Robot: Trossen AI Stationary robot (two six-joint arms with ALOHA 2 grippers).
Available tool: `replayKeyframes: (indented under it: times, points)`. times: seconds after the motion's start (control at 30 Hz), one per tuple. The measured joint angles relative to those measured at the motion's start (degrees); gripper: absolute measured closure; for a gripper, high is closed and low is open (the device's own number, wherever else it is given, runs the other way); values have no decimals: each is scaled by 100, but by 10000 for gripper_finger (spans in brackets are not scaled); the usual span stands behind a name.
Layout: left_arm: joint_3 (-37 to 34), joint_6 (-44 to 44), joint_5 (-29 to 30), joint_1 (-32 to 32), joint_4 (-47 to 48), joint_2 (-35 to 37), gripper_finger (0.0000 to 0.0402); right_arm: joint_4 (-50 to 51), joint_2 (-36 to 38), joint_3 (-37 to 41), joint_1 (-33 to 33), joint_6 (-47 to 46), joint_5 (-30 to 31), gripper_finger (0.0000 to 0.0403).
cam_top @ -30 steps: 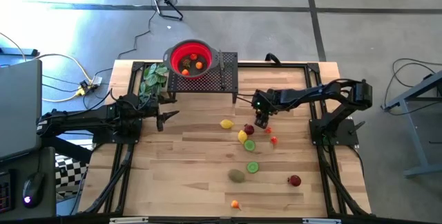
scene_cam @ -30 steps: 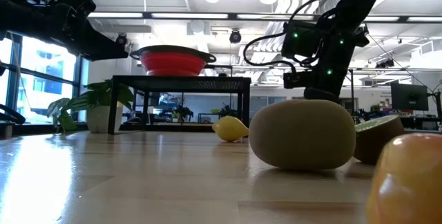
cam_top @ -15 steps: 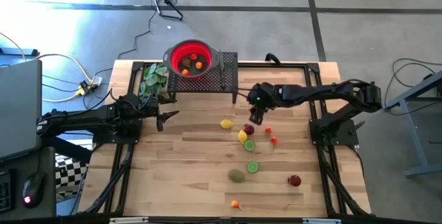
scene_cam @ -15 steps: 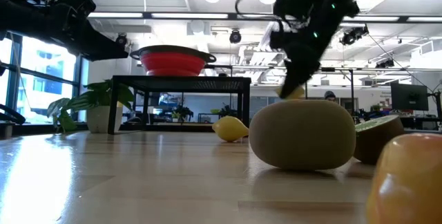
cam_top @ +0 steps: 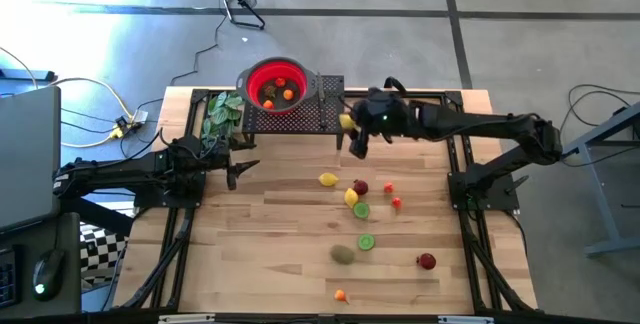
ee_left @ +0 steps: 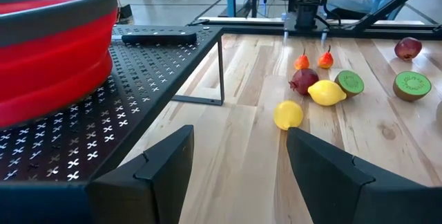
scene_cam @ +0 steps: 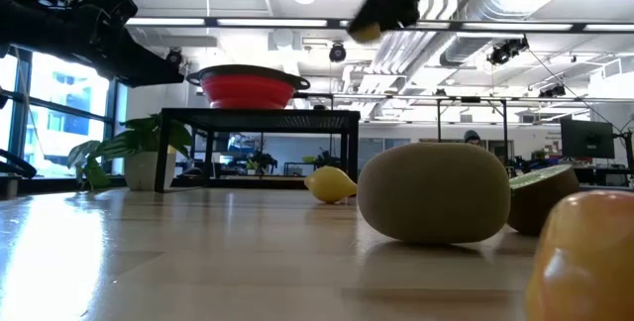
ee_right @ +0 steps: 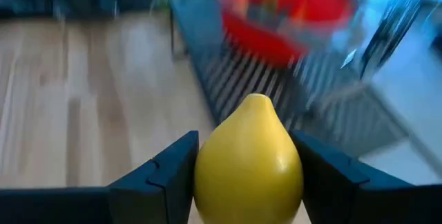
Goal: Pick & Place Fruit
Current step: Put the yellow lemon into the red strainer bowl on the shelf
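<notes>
My right gripper [cam_top: 349,130] is shut on a yellow lemon [ee_right: 248,162], high above the table, just right of the black perforated stand [cam_top: 322,112] that carries the red bowl [cam_top: 277,84]. The bowl holds several orange and red pieces. On the table lie a lemon [cam_top: 327,178], a second lemon [cam_top: 351,197], a dark red fruit [cam_top: 360,187], kiwi halves [cam_top: 362,210], a brown kiwi [cam_top: 343,254] and small red and orange pieces. My left gripper [cam_top: 240,169] is open and empty at the table's left, by the stand. My right gripper pinches the lemon by its two sides [ee_right: 207,172] between its two fingers; the lemon's pointed end [ee_right: 257,99] sticks out past the fingertips. The lemon [scene_cam: 365,32] is lifted clear, well above the table.
A green leafy bunch [cam_top: 221,114] stands left of the stand. A slim dark knife [ee_left: 159,37] lies on the perforated stand top beside the bowl. A dark red fruit [cam_top: 427,261] and an orange piece [cam_top: 341,295] lie near the table's near edge.
My right gripper has risen from the fruit cluster with the lemon and gone toward the table's far left, toward the stand and the red bowl. The lemon is lifted clear of the table.
</notes>
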State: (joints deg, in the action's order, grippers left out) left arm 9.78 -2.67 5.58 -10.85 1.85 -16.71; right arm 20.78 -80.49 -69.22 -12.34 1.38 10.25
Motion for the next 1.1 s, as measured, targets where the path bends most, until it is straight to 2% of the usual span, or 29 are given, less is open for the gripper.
replayKeyframes:
  times: [0.37,0.63,0.73,0.9,1.1]
  points:
    - [0,-1,1,0,0,0,174,-1571,-163,-862,-2,1094,355,206]
    - [0,1,2,0,-42,0,174,-1669,-1248,-1930,-30,1606,305,206]
    - [0,-1,2,0,-57,0,174,-1600,-1818,-2441,-156,1746,140,206]
    - [0,1,0,0,-56,-1,174,-1556,-2626,-3256,-535,1590,-508,206]
    - [0,1,0,0,-44,0,174,-1666,-3403,-3791,-924,1469,-974,206]
